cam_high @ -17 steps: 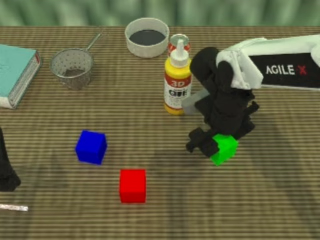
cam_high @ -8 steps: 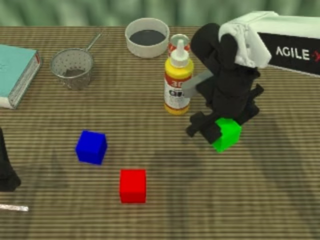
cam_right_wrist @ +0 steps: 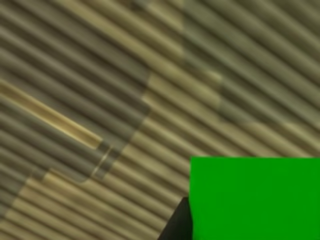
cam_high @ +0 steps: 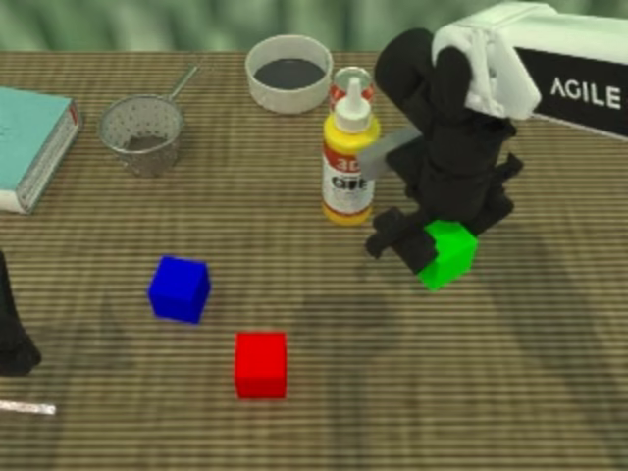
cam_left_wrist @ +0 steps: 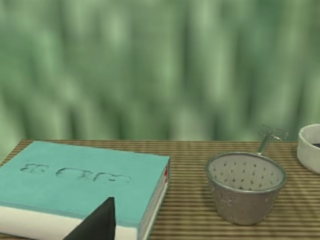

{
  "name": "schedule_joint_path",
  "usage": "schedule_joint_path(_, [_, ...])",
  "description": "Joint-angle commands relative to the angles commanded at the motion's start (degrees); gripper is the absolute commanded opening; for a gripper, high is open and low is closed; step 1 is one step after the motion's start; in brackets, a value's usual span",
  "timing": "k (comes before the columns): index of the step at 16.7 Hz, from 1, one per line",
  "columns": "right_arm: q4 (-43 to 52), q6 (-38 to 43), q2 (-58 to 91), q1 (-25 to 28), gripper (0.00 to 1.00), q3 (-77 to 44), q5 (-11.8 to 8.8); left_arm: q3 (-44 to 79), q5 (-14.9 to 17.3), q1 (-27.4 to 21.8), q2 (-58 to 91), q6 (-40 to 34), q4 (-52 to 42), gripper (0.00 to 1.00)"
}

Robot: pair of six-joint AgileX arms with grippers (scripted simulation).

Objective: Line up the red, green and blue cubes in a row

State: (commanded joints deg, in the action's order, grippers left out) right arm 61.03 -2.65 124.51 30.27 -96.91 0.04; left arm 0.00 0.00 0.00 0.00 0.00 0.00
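Note:
The green cube [cam_high: 451,257] hangs above the table right of the middle, with my right gripper [cam_high: 439,245] shut on it. In the right wrist view the green cube [cam_right_wrist: 255,197] fills a corner, a dark finger [cam_right_wrist: 181,224] against its side, and striped table below. The blue cube [cam_high: 180,287] rests on the table left of centre. The red cube [cam_high: 261,364] lies nearer the front, to the blue one's right. My left gripper [cam_high: 14,339] stays parked at the table's left edge.
A yellow glue bottle [cam_high: 348,162] stands just left of my right arm. Behind it are a white bowl [cam_high: 288,74] and a metal can [cam_high: 353,78]. A metal strainer [cam_high: 143,132] and a teal book [cam_high: 29,142] lie at the back left.
My right gripper has risen and drawn towards the back right with the green cube in it. The blue and red cubes and the left arm have not moved.

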Motion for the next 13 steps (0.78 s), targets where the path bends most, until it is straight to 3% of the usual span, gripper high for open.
schedule_joint_path(4, [0.50,8.75,-0.62,3.21,0.00,-0.04,0.11,0.00,0.00,0.00,0.00,0.00,0.00,1.00])
schedule_joint_path(13, [2.26,43.38,-3.88,13.94,0.00,2.23,0.86,0.00,0.00,0.00,0.00,0.00,0.00,1.00])
